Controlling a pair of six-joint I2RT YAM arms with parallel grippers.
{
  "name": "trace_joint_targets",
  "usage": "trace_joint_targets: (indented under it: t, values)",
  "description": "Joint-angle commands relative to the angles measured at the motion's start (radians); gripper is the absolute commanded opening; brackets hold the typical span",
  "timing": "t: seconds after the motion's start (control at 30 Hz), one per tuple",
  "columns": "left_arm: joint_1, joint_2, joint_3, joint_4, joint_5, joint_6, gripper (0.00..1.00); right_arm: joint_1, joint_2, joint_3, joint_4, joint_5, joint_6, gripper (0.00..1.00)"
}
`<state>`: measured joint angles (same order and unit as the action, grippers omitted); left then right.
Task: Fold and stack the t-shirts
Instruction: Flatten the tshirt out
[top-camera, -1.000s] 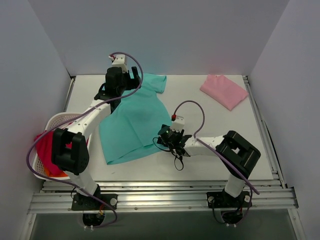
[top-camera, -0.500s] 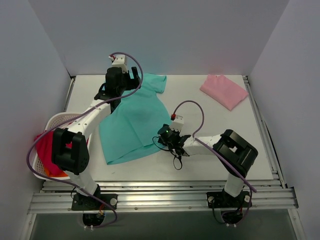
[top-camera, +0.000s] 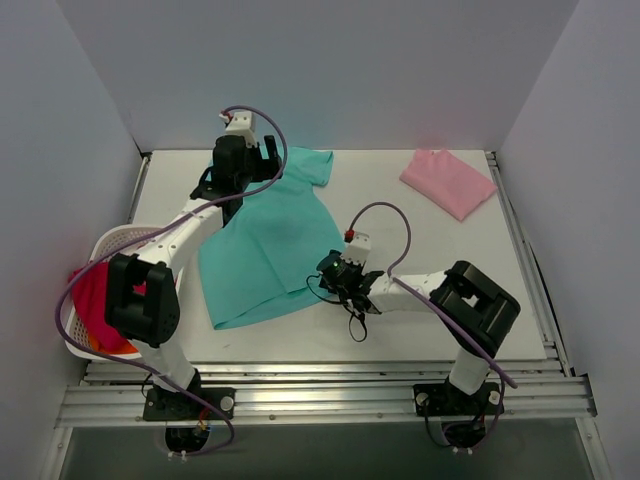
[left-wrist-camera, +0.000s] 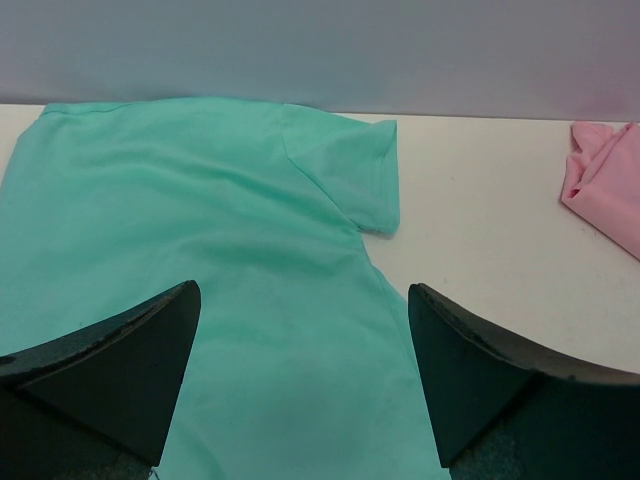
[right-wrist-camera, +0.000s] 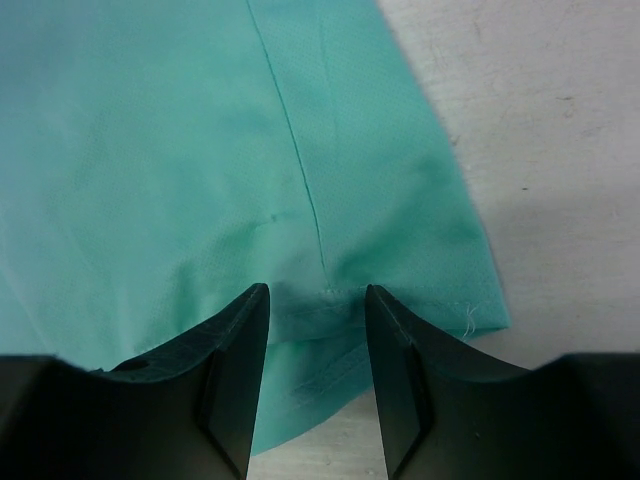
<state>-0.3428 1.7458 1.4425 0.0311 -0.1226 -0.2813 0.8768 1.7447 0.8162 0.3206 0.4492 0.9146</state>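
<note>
The teal-green t-shirt lies spread flat on the left-middle of the table, its hem toward the near edge. The pale pink t-shirt lies folded at the back right. My left gripper hovers open over the teal shirt's far end; in the left wrist view its jaws are wide apart over the fabric, with one sleeve ahead. My right gripper is low at the hem's right corner. In the right wrist view its jaws straddle the stitched hem, a gap still between them.
A white lattice basket stands at the table's left edge with red cloth in it. The pink shirt also shows at the right edge of the left wrist view. Grey walls enclose the table, and metal rails run along its near edge.
The right arm shifted slightly while its gripper stayed at the hem corner. The left arm and both shirts have not moved.
</note>
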Motion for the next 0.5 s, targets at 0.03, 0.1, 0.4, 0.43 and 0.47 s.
trace_joint_targets:
  t: [0.03, 0.1, 0.4, 0.43, 0.47]
  values:
    - [0.008, 0.006, 0.050, 0.001, 0.014, -0.007, 0.94, -0.002, -0.048, -0.040, -0.112, 0.059, 0.018, 0.40]
    - [0.008, 0.008, 0.053, 0.000, 0.015, -0.007, 0.94, -0.002, -0.048, -0.043, -0.114, 0.063, 0.018, 0.39]
    - [0.008, 0.008, 0.056, -0.007, 0.015, -0.007, 0.94, -0.004, -0.024, -0.037, -0.098, 0.049, 0.007, 0.26]
    - [0.008, 0.009, 0.056, -0.007, 0.015, -0.007, 0.94, -0.002, -0.022, -0.035, -0.097, 0.048, 0.007, 0.25]
    - [0.008, 0.009, 0.058, -0.007, 0.015, -0.007, 0.94, -0.004, -0.022, -0.035, -0.097, 0.048, 0.007, 0.24]
